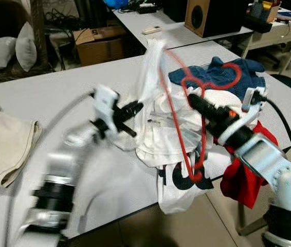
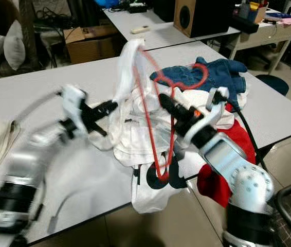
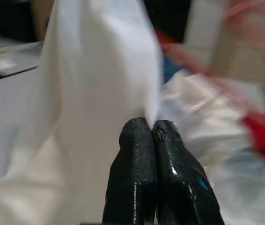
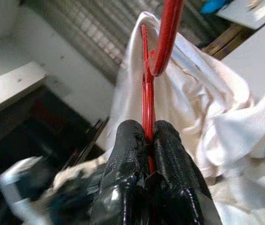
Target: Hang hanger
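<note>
Right wrist: jaws clamp hanger.

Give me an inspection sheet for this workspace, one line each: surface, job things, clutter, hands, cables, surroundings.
Surface: grey table, mostly bare on the left side.
Job's things: red hanger partly inside white shirt.
Clutter: blue garment, red cloth over the table edge, beige cloth.
Hands: left hand shut on the shirt; right hand shut on the hanger.
Cables: black cable along the right arm.
Surroundings: speaker, cardboard box, pillows.
</note>
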